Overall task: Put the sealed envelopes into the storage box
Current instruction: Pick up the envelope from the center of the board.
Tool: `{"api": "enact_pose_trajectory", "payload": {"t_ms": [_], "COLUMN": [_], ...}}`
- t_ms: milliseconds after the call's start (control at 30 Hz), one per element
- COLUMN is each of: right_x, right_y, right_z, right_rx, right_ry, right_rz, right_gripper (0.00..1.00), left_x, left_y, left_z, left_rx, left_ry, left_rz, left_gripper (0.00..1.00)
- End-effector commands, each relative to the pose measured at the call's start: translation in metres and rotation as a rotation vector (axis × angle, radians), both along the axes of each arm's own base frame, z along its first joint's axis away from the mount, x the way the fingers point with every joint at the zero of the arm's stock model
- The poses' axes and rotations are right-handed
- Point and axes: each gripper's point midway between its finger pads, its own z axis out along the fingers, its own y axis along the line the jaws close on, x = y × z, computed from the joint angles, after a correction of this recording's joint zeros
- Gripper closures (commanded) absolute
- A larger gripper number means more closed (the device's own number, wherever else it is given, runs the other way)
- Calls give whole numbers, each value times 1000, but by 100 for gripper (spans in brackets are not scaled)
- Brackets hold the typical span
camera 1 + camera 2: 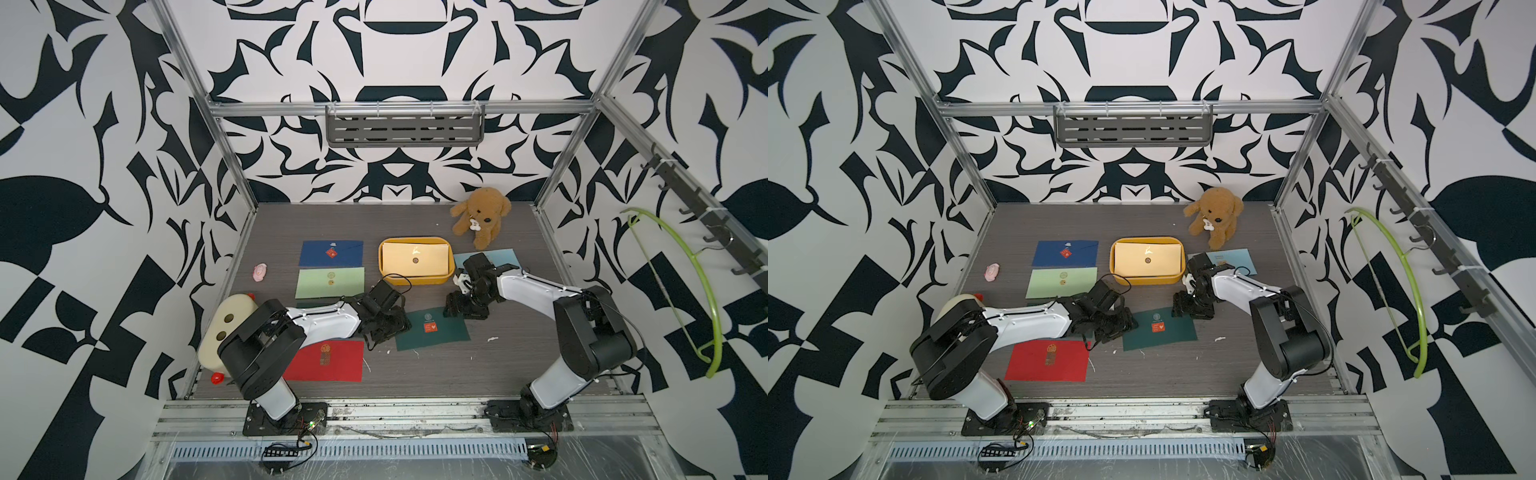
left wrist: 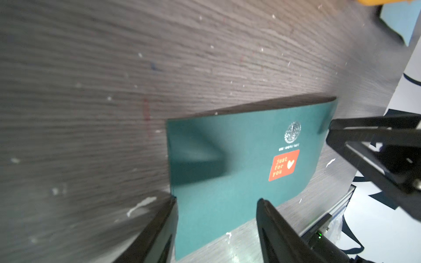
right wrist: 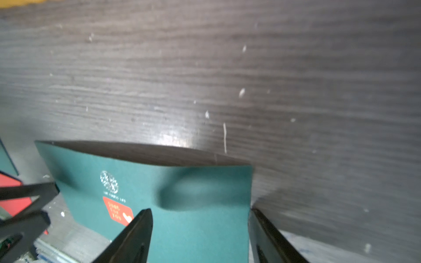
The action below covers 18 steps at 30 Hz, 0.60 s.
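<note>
The left gripper (image 2: 216,200) had its 2 black fingers (image 2: 159,227) spread wide and holding nothing. 1 finger sat against a short edge of the flat dark green paper envelope (image 2: 227,154) with an orange sticker seal, and the other sat over its face. The right gripper (image 3: 200,209) stood equally open at the opposite end, with 1 finger just outside that short edge. Between them the envelope bowed slightly, 1 long edge raised above the grey wood-grain table (image 1: 436,374) with shadow beneath. It lay near, but apart from, the shallow mustard-yellow plastic storage box (image 1: 415,279), where a cream envelope (image 1: 415,259) rested inside. A navy envelope (image 1: 331,253), a light green envelope (image 1: 330,282), a red envelope (image 1: 328,360) and a light blue envelope (image 1: 500,254) lay on the table. The step looked like buckling the paper to gain purchase. Doing it well probably meant pressing both ends inward gently and evenly, arching the paper without creasing it. Then 1 gripper could close on the raised edge.
</note>
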Motion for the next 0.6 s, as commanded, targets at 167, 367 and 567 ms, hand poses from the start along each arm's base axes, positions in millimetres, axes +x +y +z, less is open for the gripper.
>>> {"api": "enact_pose_trajectory", "payload": {"t_ms": [167,367,567], "right_x": [-35,-41,-49], "right_y": [3,6,5], "right_z": [-8,-8,-6], "right_rx": [50,95,74], "right_ry": [108,100,87], "right_rz": [-23,-71,-71], "right_gripper": [23,10,4], "left_x": [-14,-18,-19], "left_y": [29,25,21], "left_z": [-31,-37,-38], "left_rx": [107,99,84], "left_ry": [54,76,83], "left_rz": [-21,-45,-57], "left_gripper": [38,38,38]}}
